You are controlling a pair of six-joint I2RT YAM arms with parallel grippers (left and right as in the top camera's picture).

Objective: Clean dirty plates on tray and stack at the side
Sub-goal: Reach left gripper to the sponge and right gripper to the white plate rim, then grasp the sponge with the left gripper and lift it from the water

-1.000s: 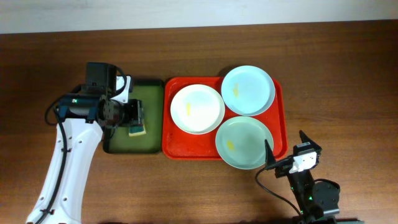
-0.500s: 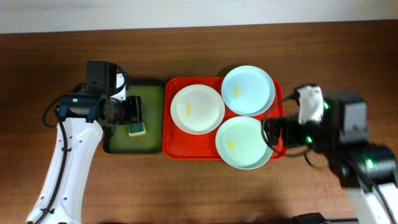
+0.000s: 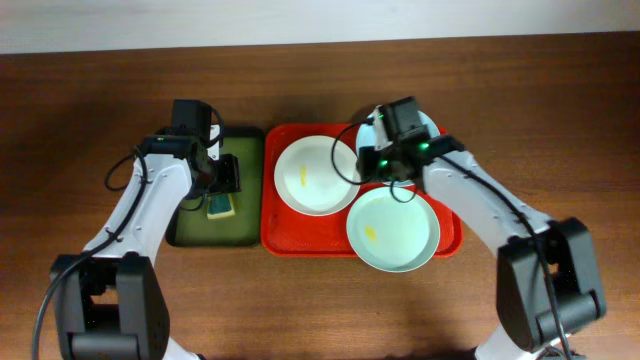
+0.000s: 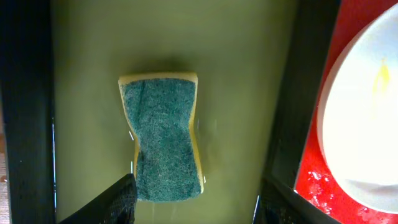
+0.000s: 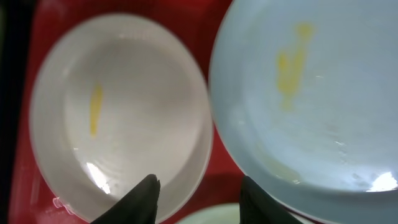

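Note:
Three plates lie on the red tray [image 3: 272, 236]: a white plate [image 3: 317, 175] at the left, a pale blue plate [image 3: 412, 150] at the back right, a mint plate [image 3: 393, 228] at the front. Each shows a yellow smear. My right gripper [image 3: 380, 166] hangs open over the gap between white plate [image 5: 121, 143] and blue plate [image 5: 311, 93], holding nothing [image 5: 202, 199]. My left gripper [image 3: 227, 180] is open above the green-topped yellow sponge [image 4: 163, 137], whose near end lies beside the left finger [image 4: 118, 202]. The sponge [image 3: 221, 207] rests flat.
The sponge lies in a dark green tray [image 3: 190, 228] directly left of the red tray. Its black rim [image 4: 292, 93] separates the two trays. Brown wooden table [image 3: 560, 120] surrounds both trays, with a pale wall strip along the far edge.
My right arm swung from the table's front right corner up over the tray, between white and blue plates, its jaws narrowing. My left gripper stayed over the sponge and kept about the same opening.

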